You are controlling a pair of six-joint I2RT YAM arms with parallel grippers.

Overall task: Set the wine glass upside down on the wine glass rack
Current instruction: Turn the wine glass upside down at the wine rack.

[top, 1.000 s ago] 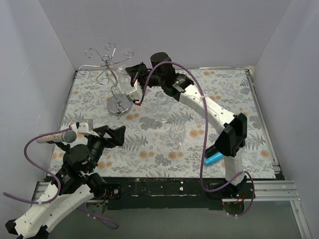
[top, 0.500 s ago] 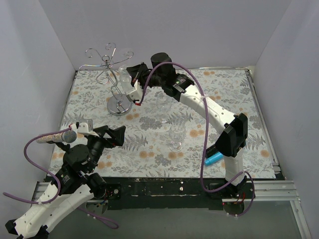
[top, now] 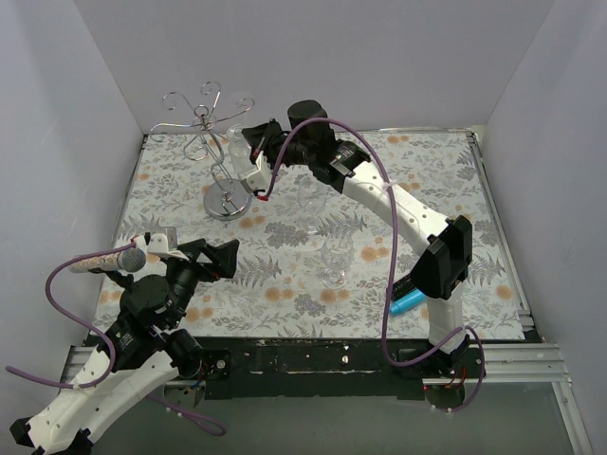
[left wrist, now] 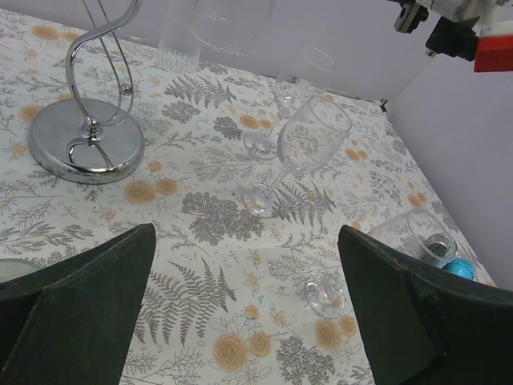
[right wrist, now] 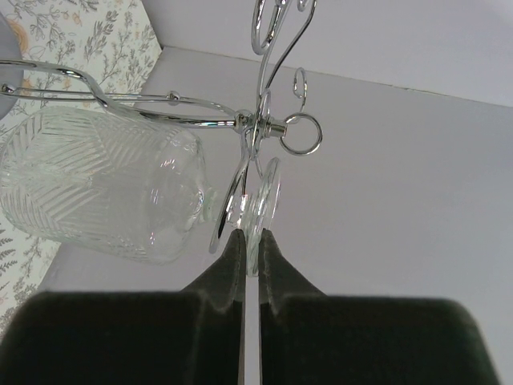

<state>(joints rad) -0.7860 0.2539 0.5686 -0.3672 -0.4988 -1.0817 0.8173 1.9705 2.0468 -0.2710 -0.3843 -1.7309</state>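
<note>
The right end effector [right wrist: 248,238] is pinching the wine glass [right wrist: 96,188] in a narrow grip at the rim of its foot, at the centre of the wrist frame. The ribbed bowl is lying at the left, just under a wire arm of the wine glass rack [right wrist: 264,120]. In the overhead frame this is happening at upper left, above the rack's round base on the floral counter [top: 455,190]. At lower left, the left end effector [top: 218,254] is hovering wide apart, holding nothing, while another glass [top: 334,256] is standing mid-counter.
</note>
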